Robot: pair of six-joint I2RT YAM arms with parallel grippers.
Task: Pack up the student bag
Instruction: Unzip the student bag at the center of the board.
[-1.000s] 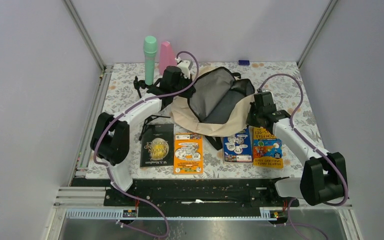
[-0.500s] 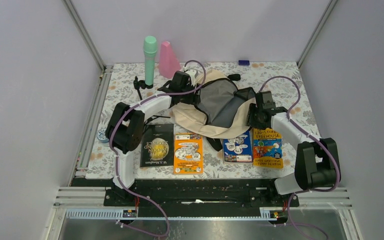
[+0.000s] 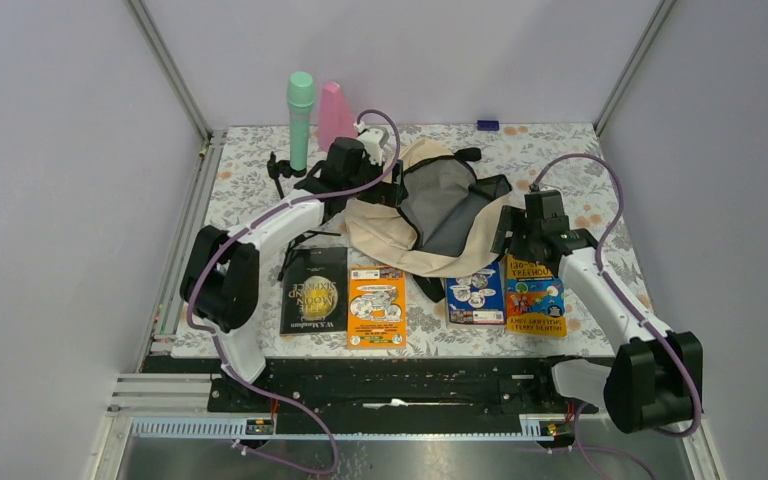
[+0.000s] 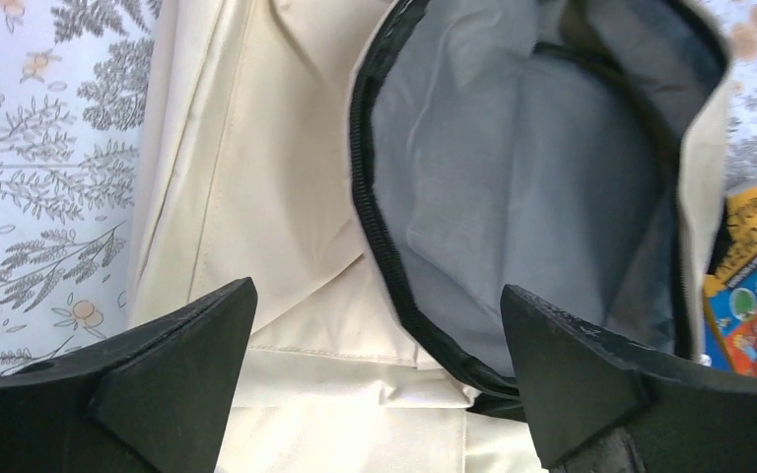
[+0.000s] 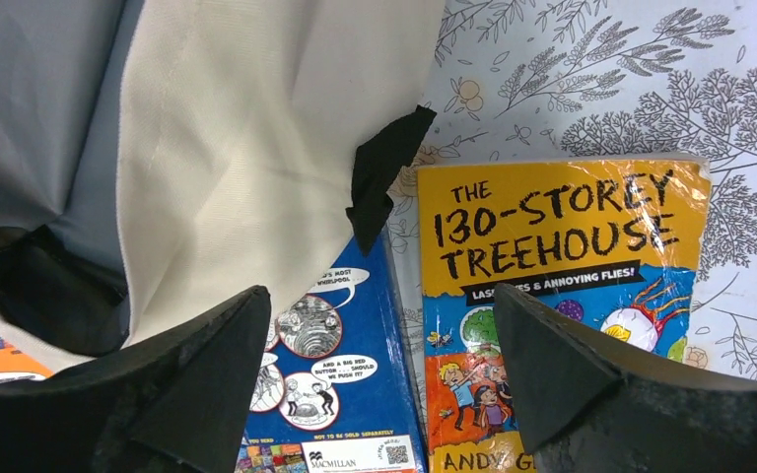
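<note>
Nearest the arm bases, four books lie flat in a row along the near part of the flower-patterned table (image 3: 240,190). From the left they are a black book (image 3: 313,290), an orange book (image 3: 376,306), a blue book (image 3: 475,291) and a yellow book (image 3: 534,294) titled The 130-Storey Treehouse. The blue and yellow ones lie side by side, almost touching. Just above this right-hand pair hangs the right gripper (image 5: 379,296), released, its jaws spread wide with nothing between them. One finger is over the blue book's side and the other over the yellow cover. Behind the books, about mid-table, the student bag (image 3: 430,210) lies slumped. Its cream fabric faces up and its mouth gapes, showing the grey lining inside the black zipper trim. The bag's near edge drapes over the far end of the blue book, and a black tab (image 5: 389,172) on that edge points at the gap between the blue and yellow books. At the bag's far left side the left gripper (image 4: 377,296) is also released, its jaws as far apart as the view allows. It holds nothing, and the zipper rim and cream panel lie below the open space between the jaws. Whether its fingers touch the fabric cannot be told. Farther back on the left stand a small black stand (image 3: 280,172), a green bottle (image 3: 300,120) and a pink bottle (image 3: 335,115). A small blue item (image 3: 487,125) sits at the far edge.
</note>
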